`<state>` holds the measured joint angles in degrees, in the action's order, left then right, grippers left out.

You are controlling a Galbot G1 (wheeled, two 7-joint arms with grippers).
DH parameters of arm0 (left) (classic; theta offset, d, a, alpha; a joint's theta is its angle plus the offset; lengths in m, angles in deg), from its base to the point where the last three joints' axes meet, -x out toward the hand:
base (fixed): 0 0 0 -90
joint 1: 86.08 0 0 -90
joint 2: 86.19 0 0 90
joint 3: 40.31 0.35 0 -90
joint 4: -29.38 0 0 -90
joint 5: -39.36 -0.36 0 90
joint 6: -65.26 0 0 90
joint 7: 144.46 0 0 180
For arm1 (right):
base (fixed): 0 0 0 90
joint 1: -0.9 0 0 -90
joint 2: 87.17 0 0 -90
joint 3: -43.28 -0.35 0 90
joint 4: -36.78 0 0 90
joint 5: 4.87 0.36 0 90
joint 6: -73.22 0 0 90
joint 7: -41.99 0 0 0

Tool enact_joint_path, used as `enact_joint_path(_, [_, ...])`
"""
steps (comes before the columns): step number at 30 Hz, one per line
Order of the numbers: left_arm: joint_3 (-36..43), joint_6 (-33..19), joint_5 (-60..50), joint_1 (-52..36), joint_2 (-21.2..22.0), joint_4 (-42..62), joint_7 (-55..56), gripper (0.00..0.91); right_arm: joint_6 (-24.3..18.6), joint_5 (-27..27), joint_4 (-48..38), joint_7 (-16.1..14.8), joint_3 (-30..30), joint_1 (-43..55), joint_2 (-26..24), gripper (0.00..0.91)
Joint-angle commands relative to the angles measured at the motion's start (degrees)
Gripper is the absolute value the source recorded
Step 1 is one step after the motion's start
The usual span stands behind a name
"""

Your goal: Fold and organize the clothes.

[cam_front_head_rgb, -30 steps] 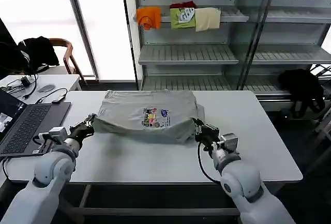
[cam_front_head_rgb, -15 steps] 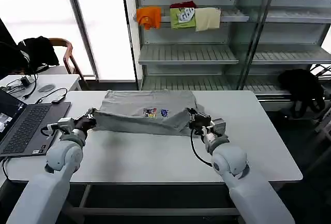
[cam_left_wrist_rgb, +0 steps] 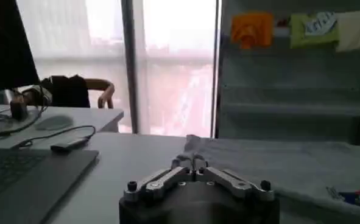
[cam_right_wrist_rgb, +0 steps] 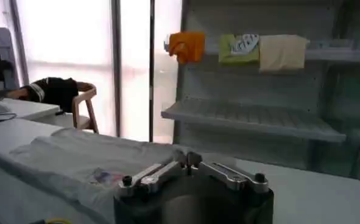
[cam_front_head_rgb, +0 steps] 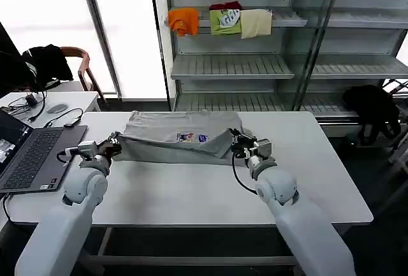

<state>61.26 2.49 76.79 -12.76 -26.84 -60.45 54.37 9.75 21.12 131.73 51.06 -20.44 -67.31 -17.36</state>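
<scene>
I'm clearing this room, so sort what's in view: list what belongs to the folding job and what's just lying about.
Job:
- grey shirt on the table
- left claw, shut on the shirt's left edge
- right claw, shut on its right edge

Lying about:
- laptop
- orange, green and cream garments on the shelf
- black garment on the chair

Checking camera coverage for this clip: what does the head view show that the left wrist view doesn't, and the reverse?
Head view alone: the right gripper pinching the grey shirt, and the black bag by the shelving. Left wrist view alone: a close look at the left gripper shut on the shirt's edge. Shared: the shirt, laptop, orange garment, chair.
</scene>
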Motion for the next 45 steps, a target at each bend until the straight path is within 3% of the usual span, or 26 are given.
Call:
enact_joint_path(1, [1.41,-0.09,-0.97,-3.06,0.98,4.09,-0.20,0.020,-2.98,-2.99,-7.92,-0.33,0.70,3.04,1.76,0.000])
enact_joint_path(12, [3.27,0.44,-3.92,-5.94,2.36,7.39,-0.80,0.020,-5.73,-5.63,-14.97,-0.25,3.77,7.97,4.38,0.000])
enact_joint_path(14, [3.46,1.06,-4.29,-6.33,2.46,7.75,-0.94,0.141,-5.74,-6.10,-16.64,-0.09,3.99,8.74,4.78,0.000])
enact_joint_path(15, [3.58,1.21,-4.36,-6.48,2.45,7.89,-0.99,0.353,-5.68,-6.46,-17.55,0.16,4.12,9.17,5.11,0.000])
enact_joint_path(16, [3.70,1.28,-4.73,-6.67,2.49,8.04,-1.00,0.484,-5.66,-6.79,-18.38,0.39,4.20,9.52,5.42,0.010])
enact_joint_path(17, [3.72,1.31,-5.03,-6.84,2.52,8.30,-1.04,0.786,-5.53,-7.14,-19.05,0.56,4.21,9.88,5.71,0.292])
enact_joint_path(18, [3.78,1.49,-5.14,-7.02,2.52,8.50,-1.13,0.786,-5.44,-7.48,-20.12,0.97,4.35,10.36,5.98,0.615])
enact_joint_path(19, [3.81,1.49,-5.14,-7.11,2.49,8.57,-1.13,0.846,-5.53,-7.83,-21.12,1.32,4.43,10.77,6.22,0.907])
enact_joint_path(22, [3.83,1.83,-5.59,-7.17,2.31,8.46,-1.03,0.907,-5.29,-8.93,-23.53,1.57,4.38,11.94,6.84,0.907])
enact_joint_path(30, [3.07,3.09,-5.48,-4.81,0.21,3.88,-1.17,0.907,-1.49,-8.62,-20.29,0.69,4.23,12.21,5.30,0.907])
enact_joint_path(36, [0.28,5.20,-2.72,2.88,-4.25,-7.89,-7.50,0.907,1.69,-4.38,-12.46,0.79,3.00,8.85,0.94,0.907])
enact_joint_path(39, [-2.39,5.29,-0.43,8.04,-5.85,-12.06,-10.93,0.907,3.63,0.95,-5.16,1.05,0.96,3.59,-1.84,0.907])
enact_joint_path(45, [-6.91,3.77,1.33,13.56,-7.21,-11.46,-13.41,0.907,3.04,5.41,4.52,1.45,-3.13,-7.11,-5.83,0.907])
